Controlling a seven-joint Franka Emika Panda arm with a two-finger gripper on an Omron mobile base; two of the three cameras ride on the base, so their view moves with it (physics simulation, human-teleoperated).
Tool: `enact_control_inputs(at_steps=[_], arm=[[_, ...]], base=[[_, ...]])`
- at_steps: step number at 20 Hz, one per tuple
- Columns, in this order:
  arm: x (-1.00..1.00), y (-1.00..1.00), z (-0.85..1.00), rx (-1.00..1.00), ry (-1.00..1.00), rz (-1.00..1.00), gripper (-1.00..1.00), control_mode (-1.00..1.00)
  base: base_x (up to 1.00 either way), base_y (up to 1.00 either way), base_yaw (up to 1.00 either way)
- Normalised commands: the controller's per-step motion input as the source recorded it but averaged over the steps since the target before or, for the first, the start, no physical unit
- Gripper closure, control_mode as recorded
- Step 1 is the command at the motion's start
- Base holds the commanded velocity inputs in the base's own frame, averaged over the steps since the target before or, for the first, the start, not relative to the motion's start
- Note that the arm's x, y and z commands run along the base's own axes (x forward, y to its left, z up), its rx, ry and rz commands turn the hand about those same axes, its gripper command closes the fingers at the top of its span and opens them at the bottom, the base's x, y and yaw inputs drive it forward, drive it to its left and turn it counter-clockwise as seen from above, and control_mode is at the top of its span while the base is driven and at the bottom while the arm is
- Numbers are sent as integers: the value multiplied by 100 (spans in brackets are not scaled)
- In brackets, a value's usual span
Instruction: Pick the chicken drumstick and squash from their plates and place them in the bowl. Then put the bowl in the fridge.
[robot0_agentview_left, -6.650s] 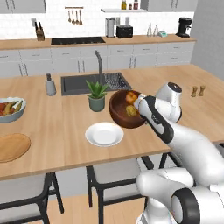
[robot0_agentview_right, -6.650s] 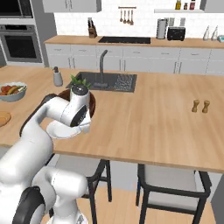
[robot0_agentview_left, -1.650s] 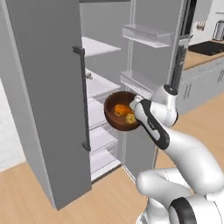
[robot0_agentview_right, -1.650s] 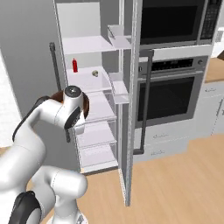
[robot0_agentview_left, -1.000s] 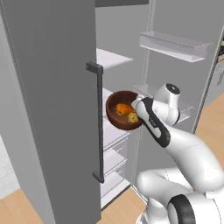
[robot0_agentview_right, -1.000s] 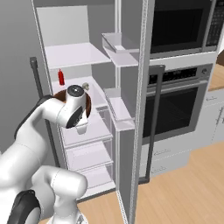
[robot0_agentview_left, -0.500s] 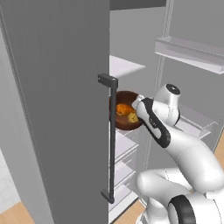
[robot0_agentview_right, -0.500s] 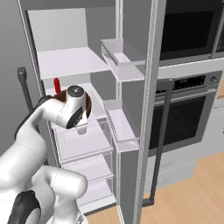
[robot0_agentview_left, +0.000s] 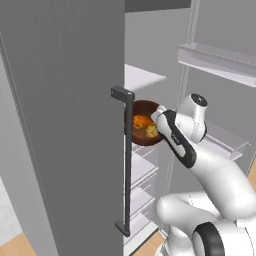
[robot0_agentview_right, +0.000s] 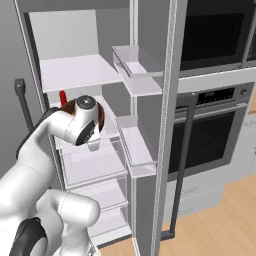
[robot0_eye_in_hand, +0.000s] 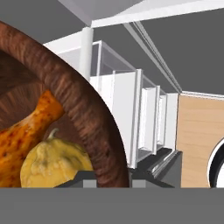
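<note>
Before the open tall grey fridge (robot0_agentview_left: 60, 125), the round dark reddish-brown wooden bowl (robot0_agentview_left: 144, 124) is clamped by its rim in the gripper (robot0_eye_in_hand: 109, 181), holding the orange-brown chicken drumstick (robot0_eye_in_hand: 22, 135) and lumpy yellow squash (robot0_eye_in_hand: 57, 164). Rigid but open-topped, it should be kept level.

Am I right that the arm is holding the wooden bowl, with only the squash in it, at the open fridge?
Not quite: the bowl holds both the squash and the chicken drumstick, as the hand view shows. The rest is right: the arm holds it at the open fridge.
</note>
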Motion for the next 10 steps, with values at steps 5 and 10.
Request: enact_control_inputs(at_steps=[5, 10], arm=[[1, 7, 99, 0, -8, 0, 100, -100], [5, 15, 97, 0, -4, 0, 100, -100]], base=[[0, 0, 0], [0, 0, 0]])
